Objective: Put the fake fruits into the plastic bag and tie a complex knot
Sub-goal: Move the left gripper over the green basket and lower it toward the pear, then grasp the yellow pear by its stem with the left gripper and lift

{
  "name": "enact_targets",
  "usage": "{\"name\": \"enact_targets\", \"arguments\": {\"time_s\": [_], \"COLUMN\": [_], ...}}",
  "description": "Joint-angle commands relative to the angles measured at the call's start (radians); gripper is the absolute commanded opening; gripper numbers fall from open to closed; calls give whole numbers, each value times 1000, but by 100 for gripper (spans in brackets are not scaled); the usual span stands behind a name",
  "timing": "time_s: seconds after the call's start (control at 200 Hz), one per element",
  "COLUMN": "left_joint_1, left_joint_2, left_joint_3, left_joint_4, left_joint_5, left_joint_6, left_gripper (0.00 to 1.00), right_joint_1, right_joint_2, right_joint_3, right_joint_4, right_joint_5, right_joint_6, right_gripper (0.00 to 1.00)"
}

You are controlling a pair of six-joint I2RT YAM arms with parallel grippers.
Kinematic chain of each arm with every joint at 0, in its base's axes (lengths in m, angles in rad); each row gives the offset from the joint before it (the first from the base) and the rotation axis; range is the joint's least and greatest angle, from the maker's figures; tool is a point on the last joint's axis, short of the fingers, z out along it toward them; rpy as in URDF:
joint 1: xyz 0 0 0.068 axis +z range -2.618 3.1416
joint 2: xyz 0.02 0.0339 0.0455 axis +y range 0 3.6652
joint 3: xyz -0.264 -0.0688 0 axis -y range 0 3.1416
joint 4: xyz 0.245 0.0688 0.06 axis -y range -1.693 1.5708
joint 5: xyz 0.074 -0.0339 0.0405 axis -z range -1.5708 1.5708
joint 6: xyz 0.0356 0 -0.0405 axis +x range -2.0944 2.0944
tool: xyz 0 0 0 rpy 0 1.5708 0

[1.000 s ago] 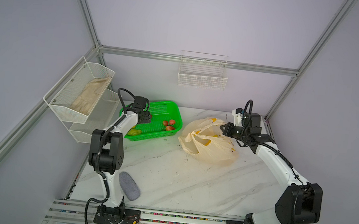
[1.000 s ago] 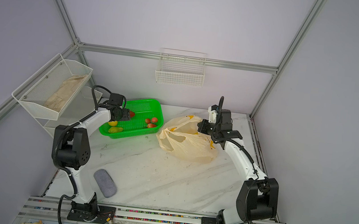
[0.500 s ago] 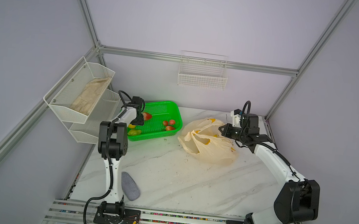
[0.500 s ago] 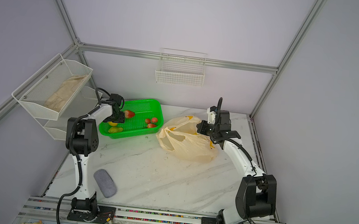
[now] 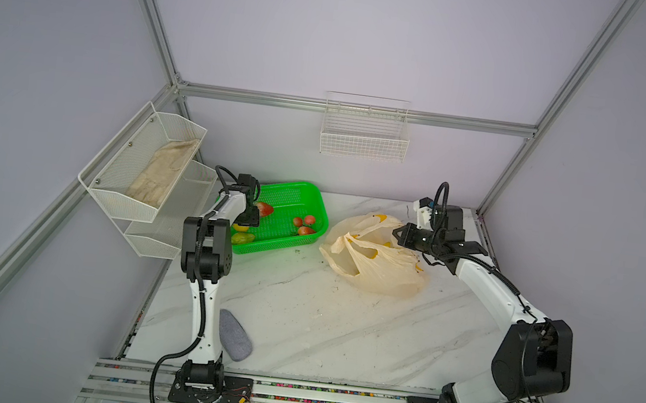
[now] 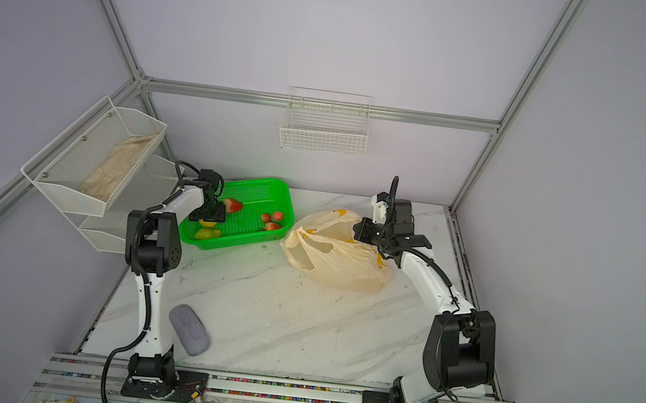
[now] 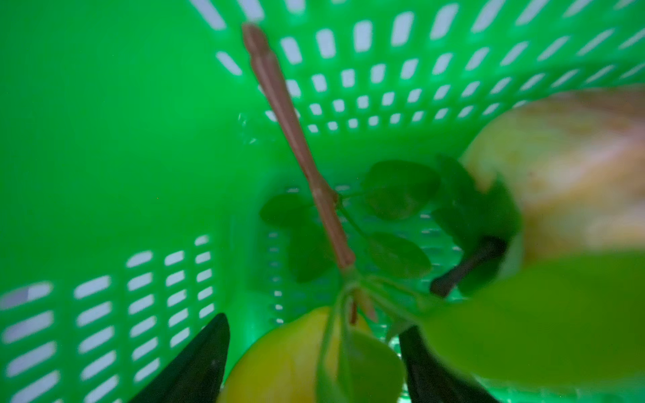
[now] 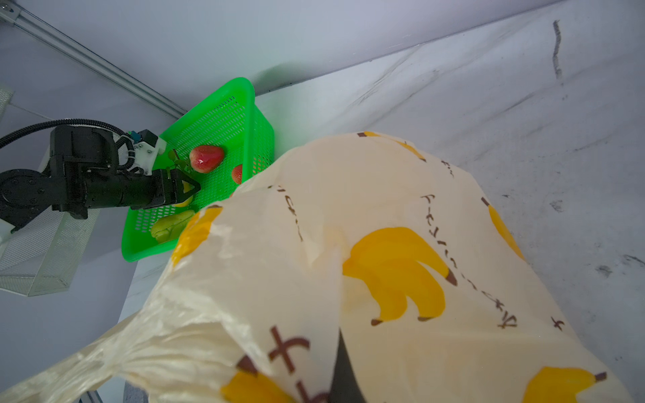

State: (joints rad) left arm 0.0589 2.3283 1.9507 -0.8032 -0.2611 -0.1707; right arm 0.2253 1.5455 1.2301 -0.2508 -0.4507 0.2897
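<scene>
Since a second ago, the left arm has folded its elbow up and dipped the left gripper (image 5: pixel 247 220) lower into the green basket (image 5: pixel 314 205); the right arm has barely stirred.

In both top views we find that gripper over a yellow fake fruit (image 5: pixel 240 227) at the basket's left end. A green-yellow fruit (image 5: pixel 242 238) lies just beside it, a red pear-shaped fruit (image 5: pixel 264 209) behind, and small red fruits (image 5: pixel 309 220) well apart. The right gripper (image 5: pixel 397 235) is pinching the rim of the plastic bag (image 5: pixel 380 268), which lies on the surface beside the basket, mouth towards it. We cannot tell whether any fruit is inside.

From the left wrist, the fingers (image 7: pixel 199 363) stand spread either side of the yellow fruit, not yet closed, and a leafy twig (image 7: pixel 296 150) runs over it. We judge the step to be picking this fruit. We should close on its body rather than the leaves, then lift straight up, clear of the basket wall.

From the right wrist, the bag drapes over one dark finger (image 8: pixel 343 370). We should hold the mouth raised and steady for the drop.

The marble-patterned surface (image 5: pixel 299 312) also carries a grey pad (image 5: pixel 235 340). A wire rack (image 5: pixel 121 194) holding a cloth (image 5: pixel 161 174) hangs on the left wall, a wire basket (image 5: pixel 364 136) on the back wall, all within pale lilac walls and a metal frame.
</scene>
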Motion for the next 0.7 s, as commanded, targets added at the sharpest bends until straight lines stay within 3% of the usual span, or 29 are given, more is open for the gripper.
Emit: {"name": "enact_targets", "arguments": {"time_s": [0.0,0.375,0.58,0.695], "left_joint_1": [10,10,9,4], "left_joint_2": [6,-67,-177,-292], "left_joint_3": [102,74,25,-56], "left_joint_4": [-13,-15,-9,30], "left_joint_5": [30,58,88,158], "left_joint_6": [17,-8,-37,-85], "left_gripper": [72,43,38,37], "right_joint_1": [-3,-3,-3,-3], "right_joint_2": [7,5,1,-1], "right_joint_3": [1,1,-6,-8], "right_joint_4": [1,2,5,1], "right_joint_5": [3,-1,-5,-1], "right_joint_6": [-15,-16,-14,-14], "right_gripper": [0,0,0,0]}}
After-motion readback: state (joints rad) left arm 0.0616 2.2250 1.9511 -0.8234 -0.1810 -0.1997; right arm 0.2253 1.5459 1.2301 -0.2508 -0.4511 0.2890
